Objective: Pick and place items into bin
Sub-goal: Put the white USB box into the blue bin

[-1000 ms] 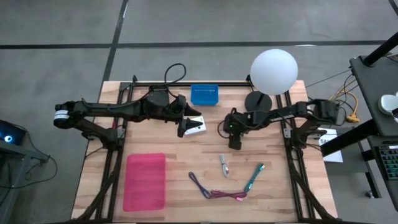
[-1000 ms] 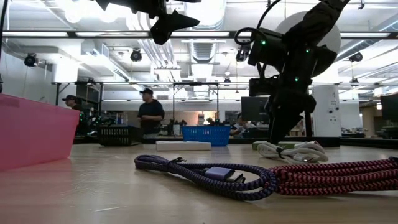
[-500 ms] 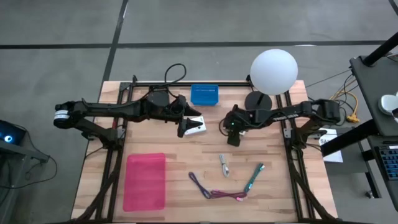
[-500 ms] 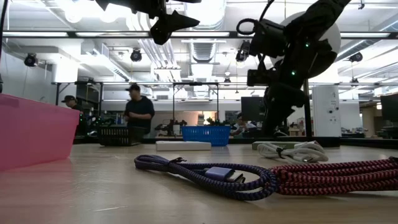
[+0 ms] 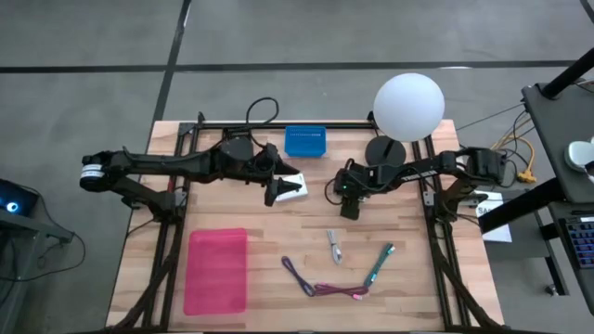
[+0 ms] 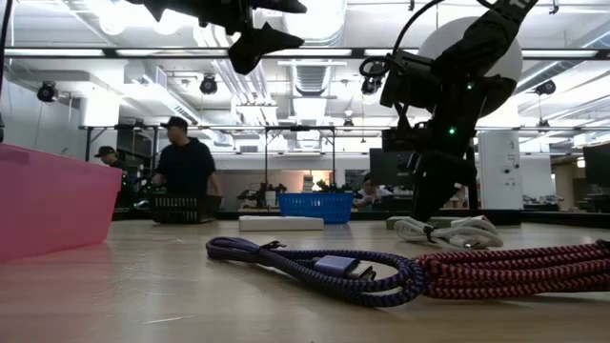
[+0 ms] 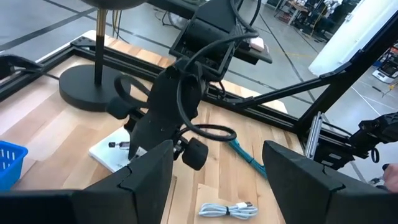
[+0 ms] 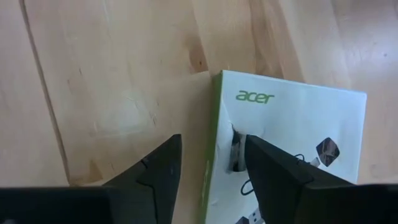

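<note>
The right hand (image 5: 350, 210) hangs low over the middle of the wooden bench (image 5: 269, 232), pointing down. Right under it lies a white box (image 8: 292, 143) with a green edge. The two dark fingers (image 8: 155, 177) stand apart, one on each side of the box's green edge. They are partly open and are not holding the box.

The left hand (image 5: 272, 190) is held up above the bench, and its fingers (image 7: 149, 174) are partly open with nothing in them. Just beside it lies another white box (image 5: 293, 188).

Nearer the front edge of the bench, well away from both hands, lie a small white cable (image 5: 334, 246), a green cable, a purple cable and a dark red cable. The green, purple and dark red cables are close together.

A pink bin (image 5: 217, 270) sits at the front on the left arm's side, well apart from the hands. A little blue basket (image 5: 305, 141) sits at the back of the bench. A white ball lamp (image 5: 408, 107) stands on a black base near the right arm.

A person (image 6: 183, 170) walks in the room far behind the bench.
</note>
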Tool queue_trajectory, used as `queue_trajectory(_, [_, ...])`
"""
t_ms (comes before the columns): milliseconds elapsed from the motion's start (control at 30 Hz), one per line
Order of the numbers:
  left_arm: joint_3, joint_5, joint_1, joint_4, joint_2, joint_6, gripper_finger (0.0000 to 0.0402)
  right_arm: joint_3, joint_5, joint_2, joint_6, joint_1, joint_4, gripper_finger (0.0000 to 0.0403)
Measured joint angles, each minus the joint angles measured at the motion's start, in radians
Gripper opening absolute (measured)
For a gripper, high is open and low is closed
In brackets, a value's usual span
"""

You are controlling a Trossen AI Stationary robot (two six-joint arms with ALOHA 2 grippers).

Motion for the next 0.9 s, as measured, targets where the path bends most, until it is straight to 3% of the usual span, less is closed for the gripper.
queue_trajectory(233, [-0.031, 0.000, 0.000, 0.004, 0.000, -0.028, 0.0231, 0.002, -0.154, 0.000, -0.001, 0.000, 0.005, 0.0142])
queue_trajectory(567, [-0.031, 0.000, 0.000, 0.008, -0.002, -0.052, 0.0231, -0.001, -0.162, -0.014, 0.028, -0.002, -0.002, 0.0117])
queue_trajectory(900, [-0.031, 0.000, 0.000, 0.007, -0.002, -0.052, 0.0231, 0.003, -0.165, -0.064, 0.033, -0.001, -0.024, 0.0146])
